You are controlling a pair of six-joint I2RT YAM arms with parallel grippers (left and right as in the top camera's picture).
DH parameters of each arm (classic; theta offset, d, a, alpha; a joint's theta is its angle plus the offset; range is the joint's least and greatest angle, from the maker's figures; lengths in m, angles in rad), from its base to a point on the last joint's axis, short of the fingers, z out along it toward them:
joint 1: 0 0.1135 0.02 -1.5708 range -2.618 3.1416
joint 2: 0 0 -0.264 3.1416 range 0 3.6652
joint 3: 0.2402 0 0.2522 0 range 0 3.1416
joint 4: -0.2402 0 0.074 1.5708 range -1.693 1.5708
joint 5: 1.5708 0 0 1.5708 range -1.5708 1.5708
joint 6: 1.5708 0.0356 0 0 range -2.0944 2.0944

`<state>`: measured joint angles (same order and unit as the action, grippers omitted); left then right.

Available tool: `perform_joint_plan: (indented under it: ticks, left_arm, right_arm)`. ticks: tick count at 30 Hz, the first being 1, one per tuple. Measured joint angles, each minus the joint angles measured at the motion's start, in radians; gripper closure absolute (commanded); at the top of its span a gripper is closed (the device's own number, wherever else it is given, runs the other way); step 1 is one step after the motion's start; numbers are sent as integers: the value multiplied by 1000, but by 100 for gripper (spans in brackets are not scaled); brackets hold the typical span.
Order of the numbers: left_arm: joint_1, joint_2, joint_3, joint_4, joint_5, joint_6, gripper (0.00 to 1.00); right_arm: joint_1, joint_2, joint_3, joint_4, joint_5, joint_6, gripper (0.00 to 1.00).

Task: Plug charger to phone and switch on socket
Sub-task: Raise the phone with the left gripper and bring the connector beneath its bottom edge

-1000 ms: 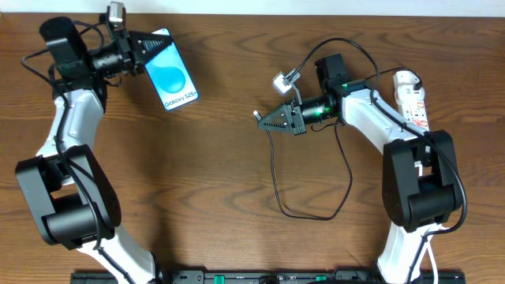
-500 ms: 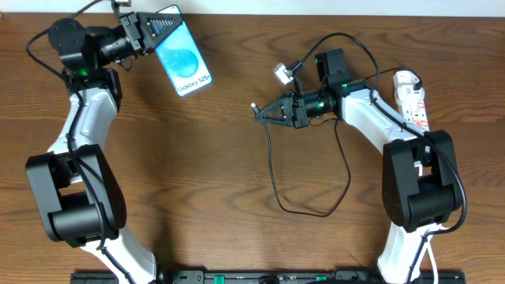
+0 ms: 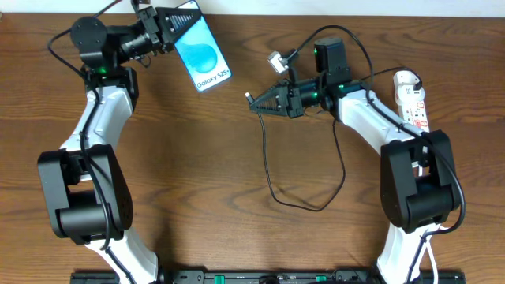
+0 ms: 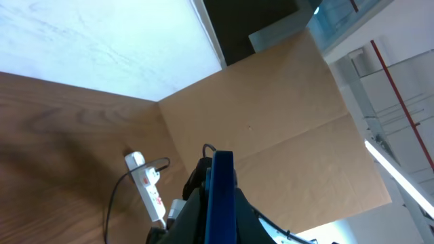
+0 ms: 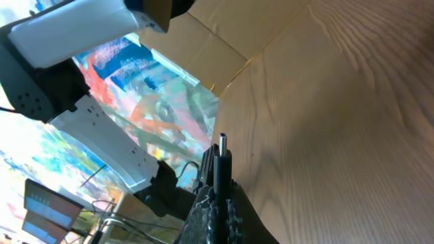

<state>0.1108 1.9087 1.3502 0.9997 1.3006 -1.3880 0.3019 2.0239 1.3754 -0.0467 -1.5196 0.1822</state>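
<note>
We're looking straight down from overhead at the whole wooden table [image 3: 197,158], with both arms in frame and their bases at the bottom edge. From the left wrist we're sitting very close behind the phone [image 4: 220,196], seeing it edge-on, tilting up and facing across to the socket [image 4: 150,193] and a cardboard wall [image 4: 271,122]. From the right wrist we're hugging the charger plug [image 5: 222,157], tilted, facing tabletop and cardboard. Overhead is sharing phone and socket with the left wrist, and plug with the right.
</note>
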Motion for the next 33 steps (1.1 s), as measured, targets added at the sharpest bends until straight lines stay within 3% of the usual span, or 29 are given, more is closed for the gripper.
perform_joint_plan:
  ticks: [17,33]
  left_arm:
    - [-48,0,0,-1,-133,0,93]
    - [-48,0,0,-9,-227,35,93]
  right_arm:
    - [17,0,0,423,32,362,99]
    - [29,0,0,501,32,478,99]
